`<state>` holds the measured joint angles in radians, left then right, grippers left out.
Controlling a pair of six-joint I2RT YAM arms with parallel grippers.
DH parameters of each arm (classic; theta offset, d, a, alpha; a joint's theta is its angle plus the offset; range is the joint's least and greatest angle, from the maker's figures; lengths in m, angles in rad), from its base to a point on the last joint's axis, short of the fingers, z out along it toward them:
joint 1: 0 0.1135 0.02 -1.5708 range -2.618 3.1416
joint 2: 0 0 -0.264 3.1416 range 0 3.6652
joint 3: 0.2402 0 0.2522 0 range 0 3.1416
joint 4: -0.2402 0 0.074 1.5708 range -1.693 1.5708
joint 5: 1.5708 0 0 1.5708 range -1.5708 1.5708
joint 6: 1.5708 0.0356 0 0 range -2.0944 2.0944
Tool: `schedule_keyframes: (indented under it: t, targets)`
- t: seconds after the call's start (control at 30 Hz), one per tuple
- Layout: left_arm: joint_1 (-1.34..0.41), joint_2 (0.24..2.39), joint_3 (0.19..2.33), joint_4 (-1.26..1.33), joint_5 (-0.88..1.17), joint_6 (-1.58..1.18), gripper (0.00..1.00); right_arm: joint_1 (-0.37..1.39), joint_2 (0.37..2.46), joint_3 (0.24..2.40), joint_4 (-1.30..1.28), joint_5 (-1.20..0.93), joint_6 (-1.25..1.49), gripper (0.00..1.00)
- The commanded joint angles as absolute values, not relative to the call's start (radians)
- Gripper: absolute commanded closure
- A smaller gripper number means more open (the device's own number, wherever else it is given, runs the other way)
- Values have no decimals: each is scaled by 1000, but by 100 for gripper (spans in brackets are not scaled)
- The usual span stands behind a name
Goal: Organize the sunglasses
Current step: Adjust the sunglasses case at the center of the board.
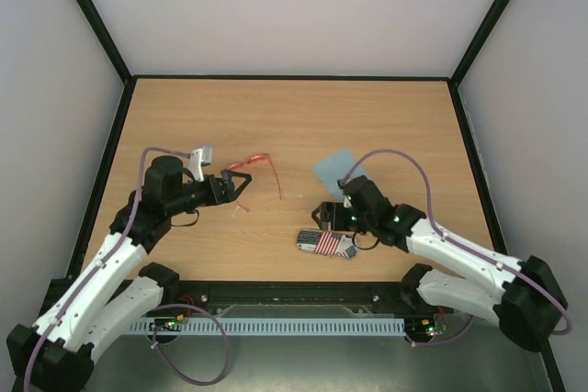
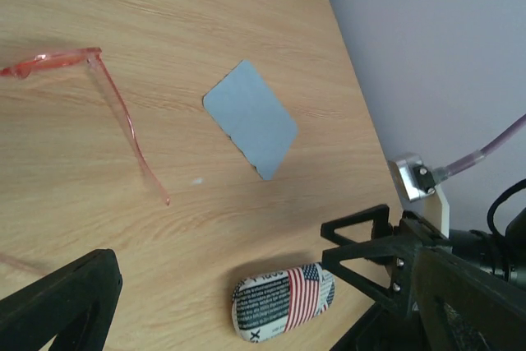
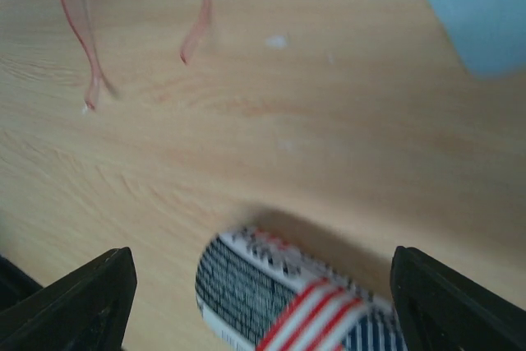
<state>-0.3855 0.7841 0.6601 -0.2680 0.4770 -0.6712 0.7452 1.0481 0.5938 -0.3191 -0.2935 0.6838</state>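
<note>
Left end effector stands released, jaws wide, just short of the sunglasses, which lie on the bench at its 2 o'clock with temples spread. Right end effector is also spread, empty, straddling the case without gripping it; the cloth lies at the case's 12 o'clock.

The sunglasses look light, thin and springy, with slick lenses that would scratch. The front rim near a hinge seems the safest hold, not the whippy temple tips.

Both wrist views crop the lens front. The right one is blurred.
</note>
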Motion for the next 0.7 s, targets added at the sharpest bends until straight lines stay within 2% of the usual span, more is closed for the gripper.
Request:
schedule_keyframes:
  t: [0.0, 0.1, 0.2, 0.27, 0.37, 0.67]
  targets:
    - [-403, 651, 601, -336, 440, -766, 0, 837, 900, 499, -378, -205, 868, 17]
    - [-408, 593, 561, -337, 443, -812, 0, 910, 823, 475, -431, -159, 951, 22]
    - [-413, 575, 538, -335, 442, -828, 0, 983, 770, 444, -436, -148, 1039, 34]
    - [-417, 577, 533, -338, 438, -826, 0, 1037, 752, 433, -439, -126, 1086, 38]
    - [-422, 580, 524, -341, 428, -818, 0, 1119, 750, 426, -453, -82, 1138, 40]
    - [-429, 617, 509, -324, 428, -804, 0, 1320, 807, 435, -440, -29, 1239, 53]
